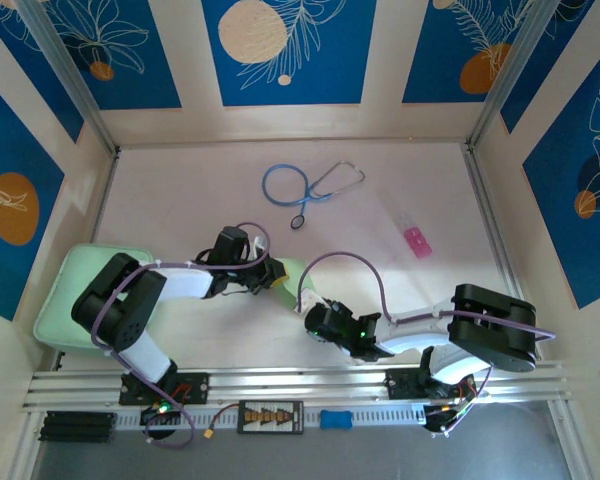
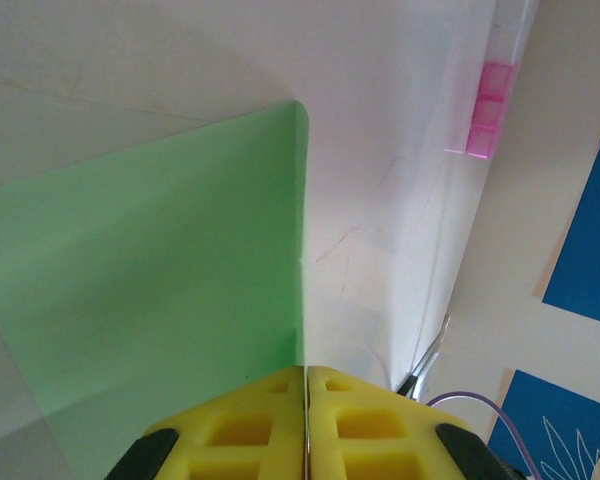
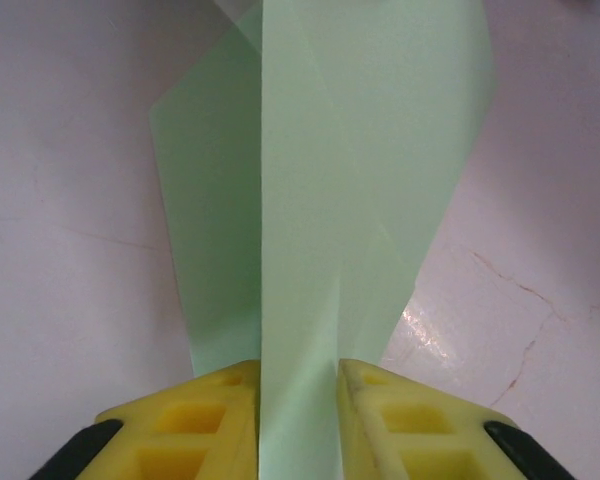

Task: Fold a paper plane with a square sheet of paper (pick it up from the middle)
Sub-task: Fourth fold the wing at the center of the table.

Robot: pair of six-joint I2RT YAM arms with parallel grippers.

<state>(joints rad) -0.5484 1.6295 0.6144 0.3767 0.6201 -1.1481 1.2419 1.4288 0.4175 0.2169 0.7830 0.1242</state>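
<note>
The paper sheet (image 2: 160, 270) is held over the near middle of the worktop (image 1: 180, 200).
One edge is pinched by the closed left claw (image 2: 307, 378); the right claw (image 3: 300, 380) is set narrow around it, grip unclear.

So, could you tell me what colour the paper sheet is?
Pale green; the paper sheet shows best in the right wrist view.

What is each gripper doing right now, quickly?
Left gripper: jaws shut on the edge of the thin pale green paper sheet.
Right gripper: jaws apart, that sheet between them; grip cannot be told.
</note>
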